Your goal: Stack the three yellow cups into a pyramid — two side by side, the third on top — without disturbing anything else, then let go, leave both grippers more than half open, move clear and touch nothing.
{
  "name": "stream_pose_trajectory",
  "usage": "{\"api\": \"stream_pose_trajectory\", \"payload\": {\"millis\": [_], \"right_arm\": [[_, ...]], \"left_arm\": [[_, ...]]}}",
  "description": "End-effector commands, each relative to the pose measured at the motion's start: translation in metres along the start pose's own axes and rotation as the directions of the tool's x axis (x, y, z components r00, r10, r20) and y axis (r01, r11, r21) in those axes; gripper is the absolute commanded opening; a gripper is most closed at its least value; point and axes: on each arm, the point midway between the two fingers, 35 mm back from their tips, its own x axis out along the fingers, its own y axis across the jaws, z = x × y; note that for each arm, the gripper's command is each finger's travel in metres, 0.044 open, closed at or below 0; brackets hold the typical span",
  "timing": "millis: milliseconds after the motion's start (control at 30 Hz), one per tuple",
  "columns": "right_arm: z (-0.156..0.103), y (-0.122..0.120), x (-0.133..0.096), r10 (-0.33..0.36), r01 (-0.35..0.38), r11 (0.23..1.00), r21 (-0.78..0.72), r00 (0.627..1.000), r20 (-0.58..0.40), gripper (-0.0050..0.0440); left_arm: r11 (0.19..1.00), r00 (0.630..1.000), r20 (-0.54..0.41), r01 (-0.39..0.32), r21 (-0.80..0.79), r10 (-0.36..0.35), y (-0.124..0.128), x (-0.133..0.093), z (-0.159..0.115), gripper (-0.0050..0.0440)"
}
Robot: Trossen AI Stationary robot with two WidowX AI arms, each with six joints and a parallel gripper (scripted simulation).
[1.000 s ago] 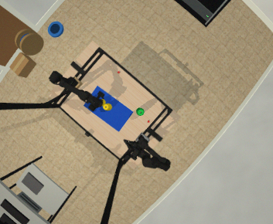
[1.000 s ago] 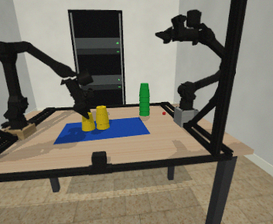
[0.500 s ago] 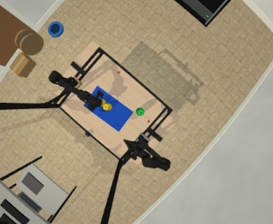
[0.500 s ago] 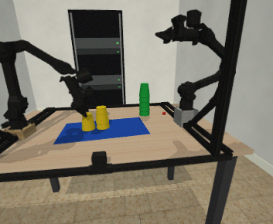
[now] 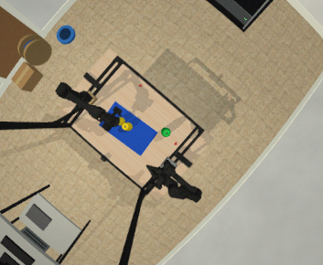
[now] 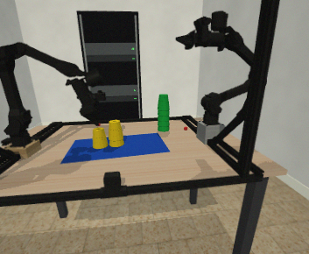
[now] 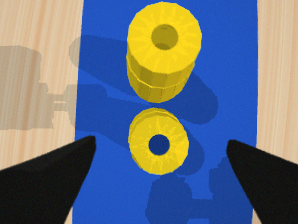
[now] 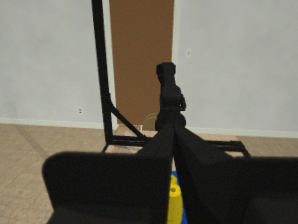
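Observation:
Two yellow cup shapes stand upside down, side by side, on the blue mat [image 6: 116, 147]. The shorter is a single yellow cup [image 6: 100, 137] [image 7: 158, 144]. The taller is a yellow stack [image 6: 115, 133] [image 7: 162, 50] that looks like two cups nested. My left gripper [image 6: 91, 115] [image 7: 161, 144] is open and empty, above and behind the single cup, its fingers wide on both sides of it in the left wrist view. My right gripper [image 6: 180, 40] [image 8: 171, 130] is shut on nothing, held high above the table's right side, far from the cups.
A stack of green cups [image 6: 163, 113] stands on the wood right of the mat. Two small red balls [image 6: 185, 129] [image 6: 100, 124] lie on the table. Black frame posts [image 6: 258, 83] rise at the table's edges.

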Motion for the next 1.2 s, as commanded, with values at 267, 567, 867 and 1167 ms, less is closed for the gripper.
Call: {"api": "stream_pose_trajectory", "payload": {"millis": [267,567,867,1167], "right_arm": [[0.000,0.000,0.000,0.000,0.000,1.000,0.004,1.000,0.001,0.0000],[0.000,0.000,0.000,0.000,0.000,1.000,0.004,1.000,0.001,0.0000],[0.000,0.000,0.000,0.000,0.000,1.000,0.004,1.000,0.001,0.0000],[0.000,0.000,0.000,0.000,0.000,1.000,0.004,1.000,0.001,0.0000]], "left_arm": [[1.000,1.000,0.009,0.000,0.000,0.000,0.000,-0.003,0.002,0.0440],[1.000,0.964,0.263,-0.024,0.012,0.020,0.003,-0.074,0.015,0.0440],[0.999,0.852,0.523,0.004,0.032,-0.020,-0.005,-0.156,0.011,0.0440],[0.994,0.605,0.790,0.049,0.093,-0.103,-0.019,-0.255,-0.025,0.0440]]}}
